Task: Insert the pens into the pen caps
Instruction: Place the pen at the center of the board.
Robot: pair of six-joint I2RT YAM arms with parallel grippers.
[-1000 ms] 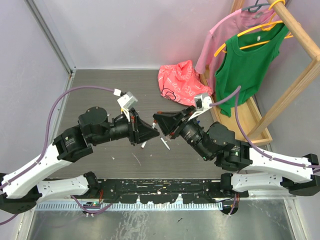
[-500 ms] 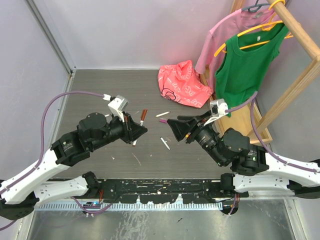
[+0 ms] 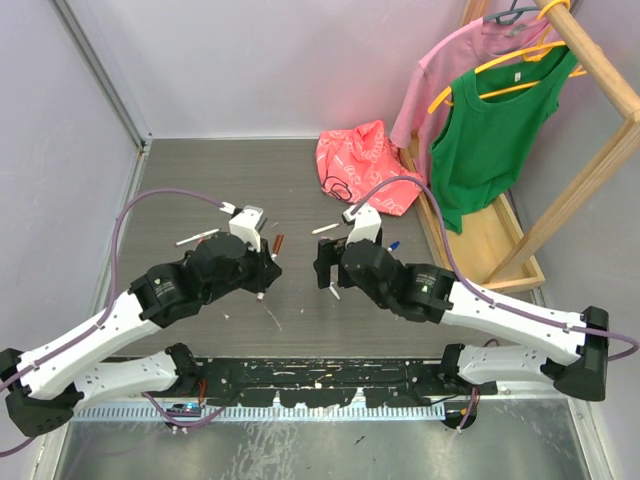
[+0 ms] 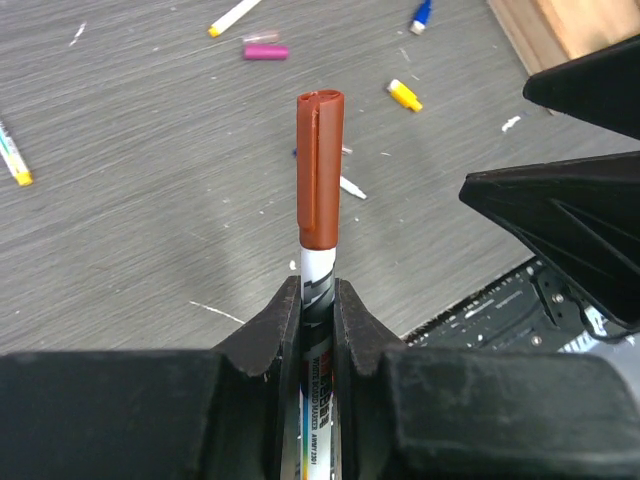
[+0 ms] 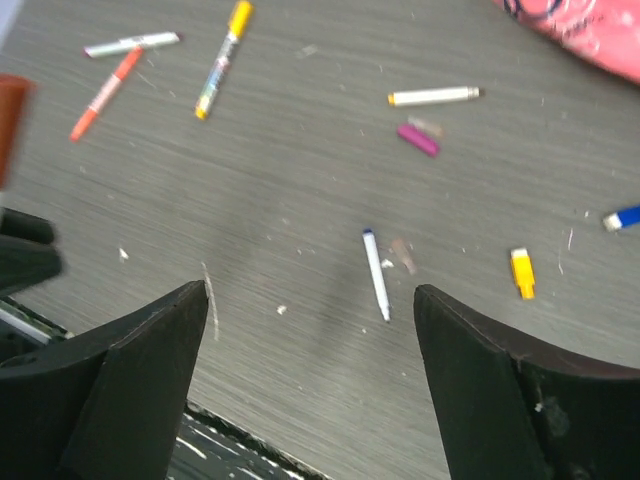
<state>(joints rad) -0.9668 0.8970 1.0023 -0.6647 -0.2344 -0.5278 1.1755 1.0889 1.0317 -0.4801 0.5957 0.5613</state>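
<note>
My left gripper (image 4: 318, 300) is shut on a white pen (image 4: 317, 272) whose far end wears a dark red pen cap (image 4: 320, 170); from above that capped pen (image 3: 277, 243) sticks out towards the table's middle. My right gripper (image 5: 310, 292) hangs wide open and empty above the table, and from above it (image 3: 325, 268) stands just right of the left one. Below it lies a bare white pen with a blue tip (image 5: 376, 274). Loose on the table are a yellow cap (image 5: 522, 272), a purple cap (image 5: 417, 139) and a blue cap (image 5: 622, 217), plus a white pen with a yellow end (image 5: 433, 96).
Three capped pens lie at the left: yellow (image 5: 223, 62), orange (image 5: 104, 93) and white (image 5: 130, 44). A red bag (image 3: 365, 165) sits at the back. A wooden rack (image 3: 590, 130) with a green top (image 3: 490, 125) and a pink one stands on the right.
The two grippers met, then parted. The right gripper let go of the dark red cap, opened wide and swung down over the table. The left gripper kept the pen, now capped.
</note>
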